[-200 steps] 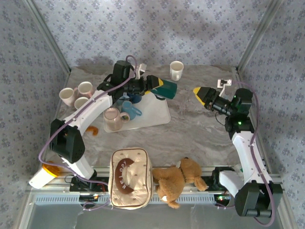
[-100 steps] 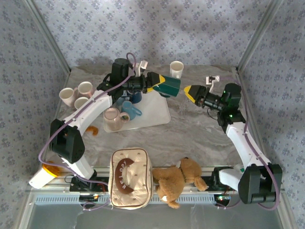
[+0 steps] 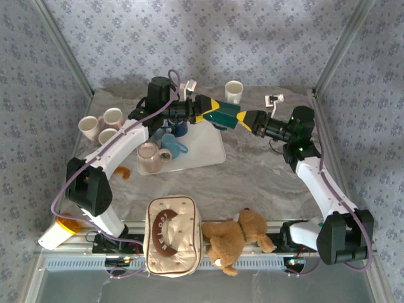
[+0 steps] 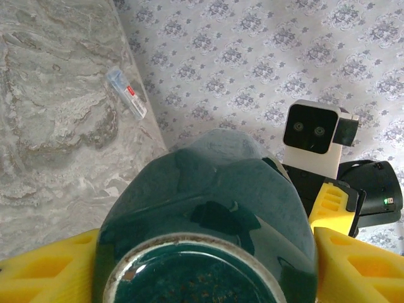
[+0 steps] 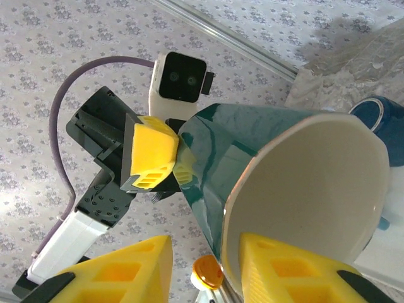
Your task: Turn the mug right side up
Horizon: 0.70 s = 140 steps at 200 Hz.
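Tabletop [image 3: 265,170], marbled grey, is carrying a white tray [image 3: 211,154] on its far left, and above the tray's far right corner the two arms are meeting in mid-air. The dark green mug [image 3: 225,115] is hanging there clear of every surface, lying on its side with its base pointing left and its mouth pointing right. The left gripper [image 3: 207,111] is clamping the mug near the base, one yellow finger [image 4: 44,268] pressing on each flank. The right gripper [image 3: 245,120] is straddling the rim. One of its fingers is sitting inside the mouth while the other is standing outside the wall with a gap showing, so these jaws are reading as parted and not yet gripping. Judged from this, the task is running roughly midway: the mug is lifted and tipped level, and a handover appears to be starting. The remaining turn to mouth-up and the setting down are not yet done.
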Each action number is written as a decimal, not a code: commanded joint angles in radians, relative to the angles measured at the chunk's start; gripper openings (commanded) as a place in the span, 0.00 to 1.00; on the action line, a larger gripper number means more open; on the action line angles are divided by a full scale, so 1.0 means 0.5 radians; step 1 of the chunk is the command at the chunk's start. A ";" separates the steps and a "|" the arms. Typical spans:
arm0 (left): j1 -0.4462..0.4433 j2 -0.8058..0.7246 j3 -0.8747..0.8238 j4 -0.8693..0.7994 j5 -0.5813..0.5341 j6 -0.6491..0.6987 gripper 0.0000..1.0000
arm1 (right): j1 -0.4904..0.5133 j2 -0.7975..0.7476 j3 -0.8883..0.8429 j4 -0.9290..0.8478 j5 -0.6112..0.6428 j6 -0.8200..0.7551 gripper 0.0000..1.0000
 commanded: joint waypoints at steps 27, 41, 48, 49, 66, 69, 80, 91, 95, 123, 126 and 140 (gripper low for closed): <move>-0.002 -0.075 0.060 0.253 0.111 -0.024 0.51 | 0.045 0.035 0.044 0.239 0.005 0.018 0.33; -0.005 -0.078 0.051 0.282 0.116 -0.040 0.51 | 0.058 0.040 0.041 0.269 0.025 0.024 0.33; -0.005 -0.075 0.047 0.298 0.122 -0.048 0.51 | 0.062 0.043 0.037 0.277 0.042 0.027 0.33; -0.005 -0.074 0.048 0.301 0.121 -0.051 0.51 | 0.063 0.043 0.037 0.279 0.045 0.028 0.33; -0.010 -0.079 0.040 0.330 0.120 -0.075 0.51 | 0.077 0.051 0.022 0.337 0.070 0.048 0.32; -0.011 -0.078 0.037 0.336 0.122 -0.079 0.51 | 0.081 0.054 0.019 0.346 0.072 0.050 0.32; -0.015 -0.079 0.034 0.353 0.129 -0.091 0.51 | 0.087 0.061 0.010 0.380 0.085 0.071 0.31; -0.015 -0.075 0.035 0.369 0.138 -0.103 0.51 | 0.095 0.063 -0.002 0.406 0.101 0.082 0.30; -0.015 -0.075 0.031 0.373 0.142 -0.108 0.51 | 0.098 0.066 -0.004 0.414 0.105 0.083 0.30; -0.015 -0.083 0.022 0.380 0.146 -0.106 0.52 | 0.105 0.082 -0.015 0.463 0.126 0.087 0.28; -0.015 -0.085 0.021 0.379 0.145 -0.106 0.52 | 0.106 0.083 -0.015 0.468 0.127 0.087 0.27; -0.014 -0.084 0.015 0.376 0.145 -0.103 0.53 | 0.111 0.087 -0.015 0.490 0.135 0.081 0.25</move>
